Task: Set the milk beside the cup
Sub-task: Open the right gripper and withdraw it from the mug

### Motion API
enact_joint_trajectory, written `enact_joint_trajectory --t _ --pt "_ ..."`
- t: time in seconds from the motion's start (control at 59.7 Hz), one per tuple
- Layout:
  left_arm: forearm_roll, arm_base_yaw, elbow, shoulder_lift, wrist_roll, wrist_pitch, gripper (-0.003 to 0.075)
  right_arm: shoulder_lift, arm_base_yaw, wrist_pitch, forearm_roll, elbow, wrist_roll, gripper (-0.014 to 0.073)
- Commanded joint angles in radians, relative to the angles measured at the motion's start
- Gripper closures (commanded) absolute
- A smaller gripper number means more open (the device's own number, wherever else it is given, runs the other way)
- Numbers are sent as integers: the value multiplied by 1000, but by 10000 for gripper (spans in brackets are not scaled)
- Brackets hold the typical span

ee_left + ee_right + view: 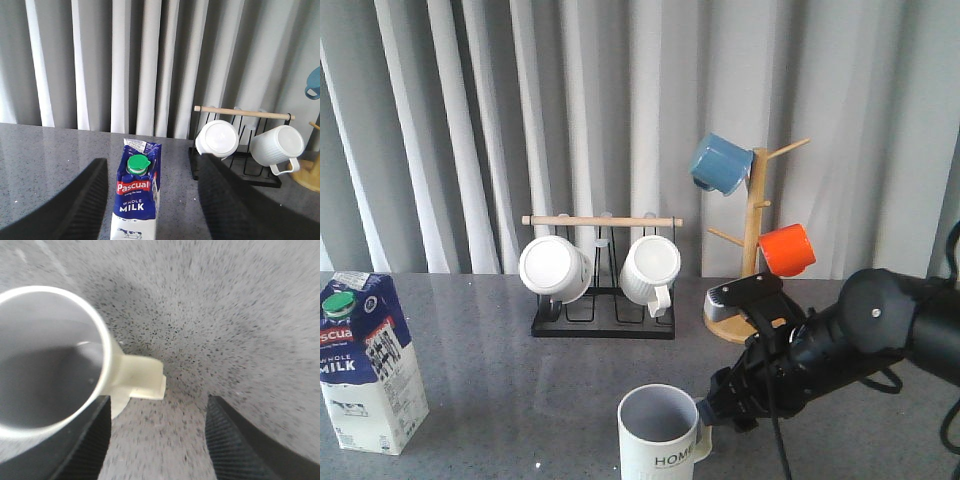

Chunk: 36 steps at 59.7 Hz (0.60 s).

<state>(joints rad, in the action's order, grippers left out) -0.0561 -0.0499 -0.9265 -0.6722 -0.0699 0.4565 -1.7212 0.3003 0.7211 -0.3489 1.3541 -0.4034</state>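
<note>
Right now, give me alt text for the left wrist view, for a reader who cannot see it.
A blue and white milk carton with a green cap stands upright on a grey table, between the open left hand's two dark fingers. Beyond it, two white mugs lie on a black rack before pale curtains.

The tabletop (500, 380) is grey speckled stone-look material with a slight sheen. The milk (370, 362) is a printed paperboard carton with a glossy green plastic cap; the cup (665, 432) is smooth glazed ceramic. Mug tree (752, 240) at right of frame: bare light wood; rack (603, 325): matt black wire, wooden top rail.
</note>
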Motion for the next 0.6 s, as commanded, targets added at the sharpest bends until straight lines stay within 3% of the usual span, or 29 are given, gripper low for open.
enact_joint_trajectory --t 0.0,0.184,0.285,0.469,0.586 --pt "-4 2 -34 -4 -1 -68 322 117 -4 17 28 31 27 170" --pt "-4 2 -34 -4 -1 -68 322 286 -3 107 39 18 58 232" --pt "-4 2 -34 -4 -1 -68 322 408 -3 101 21 -49 53 333" --pt "-4 2 -34 -4 -1 -70 322 693 -3 -9 15 -340 5 609" --pt "-4 2 -34 -4 -1 -67 322 846 -3 -85 26 -514 5 602"
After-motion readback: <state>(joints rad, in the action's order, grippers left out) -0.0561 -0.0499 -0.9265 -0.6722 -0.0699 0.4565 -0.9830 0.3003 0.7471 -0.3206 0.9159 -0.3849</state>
